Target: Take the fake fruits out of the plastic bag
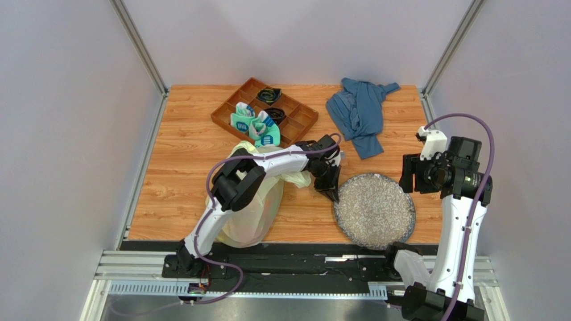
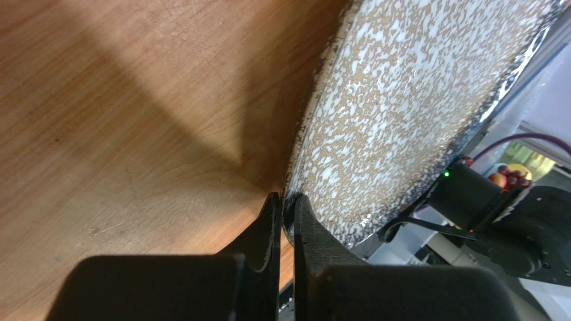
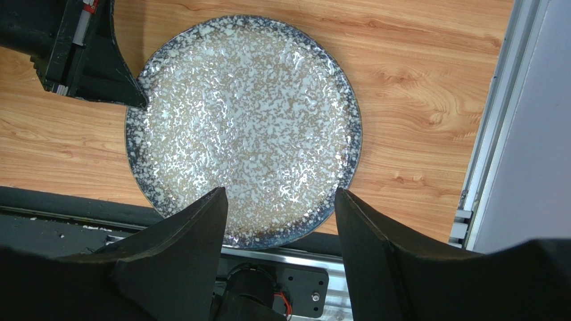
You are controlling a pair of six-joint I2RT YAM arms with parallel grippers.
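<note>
The pale yellow-green plastic bag (image 1: pixel 253 204) lies slumped at the near left of the table, under my left arm. Some fake fruit shows at the right edge of the left wrist view; the bag's contents are hidden. My left gripper (image 1: pixel 333 194) reaches right of the bag and is shut on the left rim of a round speckled plate (image 1: pixel 375 212). In the left wrist view the rim sits pinched between the fingertips (image 2: pixel 285 196), with the plate (image 2: pixel 415 100) running off to the upper right. My right gripper (image 3: pixel 278 192) is open and empty, hovering over the plate's (image 3: pixel 244 120) right edge. The left gripper (image 3: pixel 137 100) shows at that view's top left.
A brown divided tray (image 1: pixel 224 115) at the back holds teal-white rolled socks (image 1: pixel 255 127) and dark items. A blue cloth garment (image 1: pixel 358 110) lies at the back right. The table's near edge and metal rail (image 1: pixel 288 264) run just in front of the plate.
</note>
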